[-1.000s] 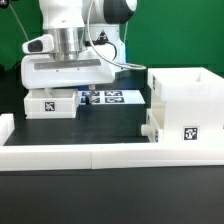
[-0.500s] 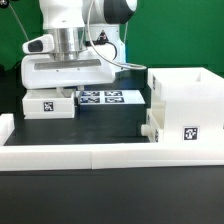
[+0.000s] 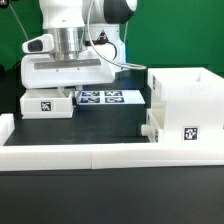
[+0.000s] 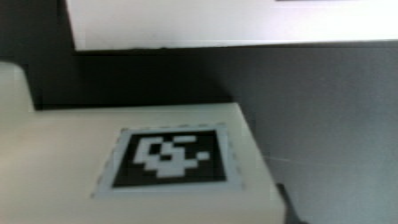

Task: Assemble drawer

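Observation:
A small white tray (image 3: 47,104) with a square tag lies at the exterior view's left, directly under my gripper (image 3: 62,88). The gripper's white hand sits low over the tray, and its fingers are closed on the tray's right-end wall. The wrist view shows the tray's tagged white face (image 4: 173,158) very close up, with no fingers in sight. The tall white box case (image 3: 185,105) stands at the exterior view's right with a tag on its front. A smaller white part (image 3: 150,129) sits against its lower left side.
The marker board (image 3: 108,97) lies flat behind the tray, between it and the case. A long low white border rail (image 3: 100,155) runs along the front and up the left side. The arm's base stands at the back.
The small tray has shifted slightly toward the exterior view's left, uncovering more of the marker board. The case has not moved.

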